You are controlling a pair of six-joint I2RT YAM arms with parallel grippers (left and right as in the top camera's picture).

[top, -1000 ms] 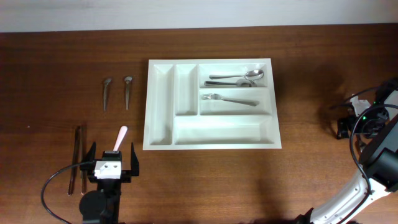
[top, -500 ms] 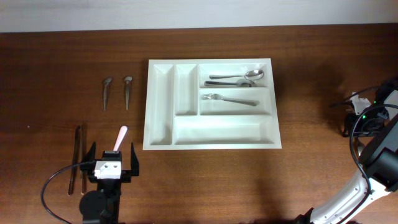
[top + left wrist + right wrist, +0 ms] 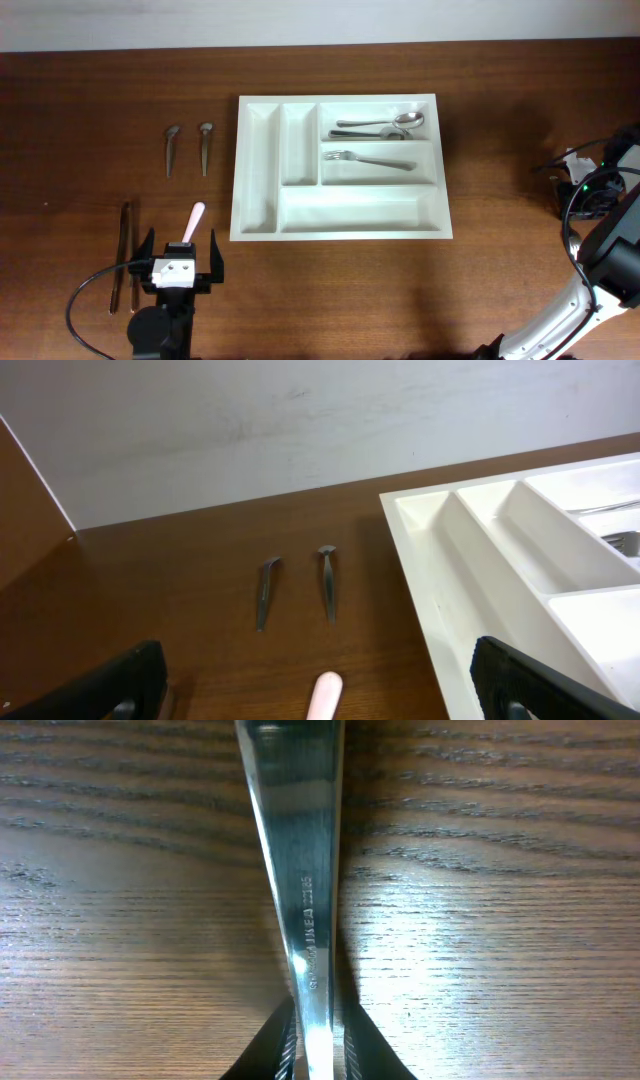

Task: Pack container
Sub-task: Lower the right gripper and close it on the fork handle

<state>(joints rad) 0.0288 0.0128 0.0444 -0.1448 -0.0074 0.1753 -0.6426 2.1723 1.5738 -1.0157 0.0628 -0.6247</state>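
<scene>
The white container lies in the middle of the table, its far left corner showing in the left wrist view. Two spoons and a fork lie in its upper right compartments. My left gripper stands open near the front left, with a pink handle lying on the wood between its fingers, untouched. My right gripper is at the far right edge. In the right wrist view its fingers stand on both sides of a steel cutlery handle lying on the table.
Two small steel spoons lie left of the container, seen too in the left wrist view. Two dark slim pieces lie beside the left gripper. A pale wall runs along the table's back.
The right gripper's fingers have closed in on the steel handle. The left arm and everything else on the table have stayed still.
</scene>
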